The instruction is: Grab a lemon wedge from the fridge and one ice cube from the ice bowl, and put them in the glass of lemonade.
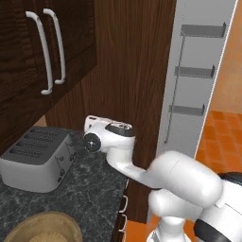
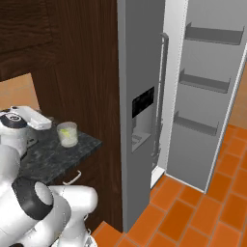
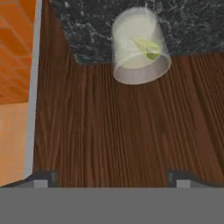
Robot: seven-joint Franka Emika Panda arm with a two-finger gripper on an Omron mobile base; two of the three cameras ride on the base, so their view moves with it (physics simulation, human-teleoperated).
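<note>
So the lemon wedge (image 3: 147, 47) is already sitting in the glass of lemonade (image 3: 140, 46), which stands at the table (image 2: 58, 154) edge by the wood panel. The end effector (image 3: 111, 177) hangs above it with its jaws spread wide, holding nothing. Ice comes next, I'd say: the ice bowl (image 1: 45, 228) lies back past the toaster (image 1: 38, 158), away from the glass, on the arm's left.

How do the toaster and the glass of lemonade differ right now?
The toaster is opaque grey metal and boxy; the glass of lemonade is clear and round. The toaster is much larger. The glass holds pale liquid with a lemon wedge; the toaster's slots look empty. Both stand upright on the dark counter.
</note>
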